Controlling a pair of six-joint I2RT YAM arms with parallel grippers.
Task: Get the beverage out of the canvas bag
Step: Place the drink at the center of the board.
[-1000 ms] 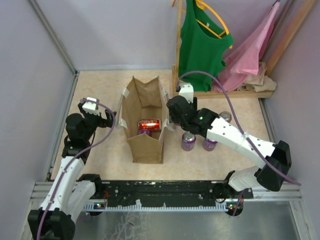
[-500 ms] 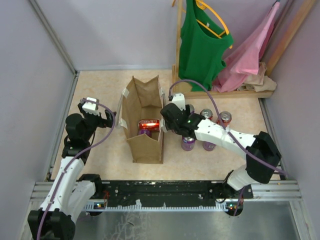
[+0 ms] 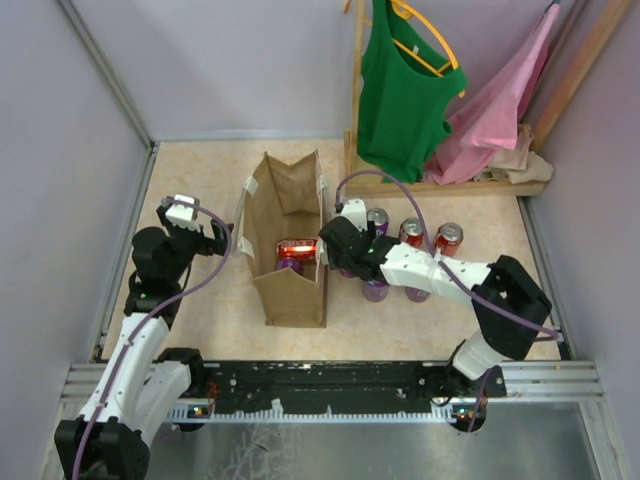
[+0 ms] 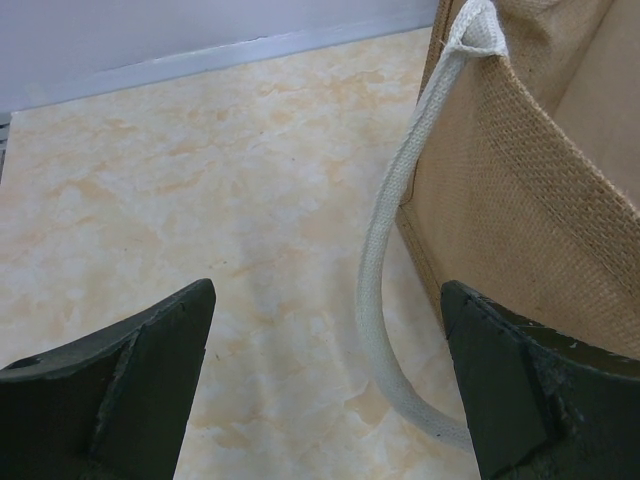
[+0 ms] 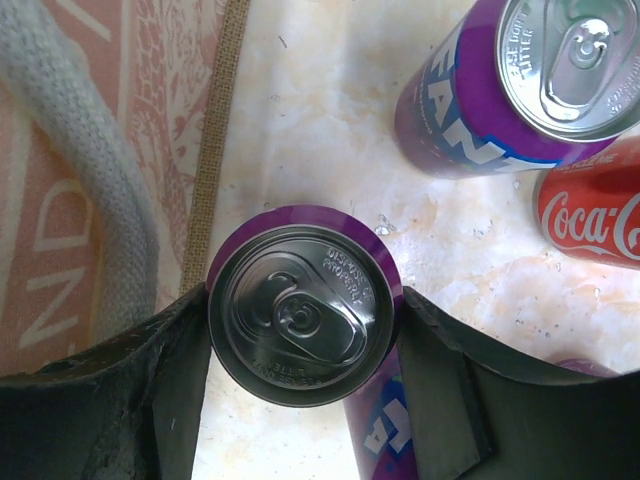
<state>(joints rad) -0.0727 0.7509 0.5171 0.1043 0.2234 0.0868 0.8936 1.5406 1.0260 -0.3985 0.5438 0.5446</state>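
Note:
The canvas bag (image 3: pixel 290 290) stands open at the table's middle, with a red can (image 3: pixel 298 247) and a purple can (image 3: pixel 289 265) inside it. My right gripper (image 3: pixel 338 246) is just outside the bag's right wall (image 5: pixel 60 290). It is shut on a purple beverage can (image 5: pixel 303 305), gripped at both sides just below the rim, lid up. My left gripper (image 4: pixel 325 385) hangs open left of the bag, near its pale strap handle (image 4: pixel 385 300), holding nothing.
Right of the bag stand more cans: a purple Fanta (image 5: pixel 500 95), a red Coca-Cola (image 5: pixel 590 215), another purple can (image 3: pixel 375 289) and a red one (image 3: pixel 448 238). A wooden rack with a green top (image 3: pixel 400 90) and pink cloth (image 3: pixel 500 110) stands at the back right.
My right arm has come down, lowering the gripper and its can at the bag's right side. The left arm has not moved.

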